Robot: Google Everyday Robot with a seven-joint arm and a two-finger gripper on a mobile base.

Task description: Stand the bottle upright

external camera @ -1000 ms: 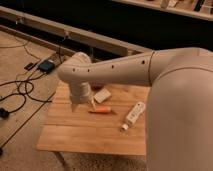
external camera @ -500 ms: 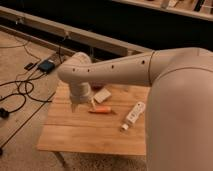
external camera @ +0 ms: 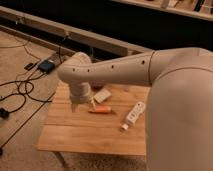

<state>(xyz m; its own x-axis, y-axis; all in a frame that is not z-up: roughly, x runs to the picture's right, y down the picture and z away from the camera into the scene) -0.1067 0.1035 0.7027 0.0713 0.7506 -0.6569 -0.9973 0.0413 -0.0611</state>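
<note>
Change since the earlier frames: none visible; arm, tool and goods lie as they did. Camera view, sole view. Item, one counter (external camera: 75,137), wooden slats, carrying all goods listed. Item, one arm (external camera: 120,70), large and pale, reaching in from the picture's right and bending down over the counter's far left part. Item, one tool (external camera: 82,104), hanging well above the boards at the left; released, nothing seen in it. Item, one bottle (external camera: 134,114), white, slim, lying on its side on the counter's right half, not yet upright. Its long axis runs on a slant, the body toward the far right and the narrower cap end toward the near left. It lies to the picture's right of the tool and somewhat nearer the front edge, well apart from it. Item, one orange stick (external camera: 101,110), lying between tool and bottle, close to the tool. Item, one flat white block (external camera: 102,95), just behind the stick. Judgement: the reach must pass over or around the orange stick to meet the bottle across its slanted length.
</note>
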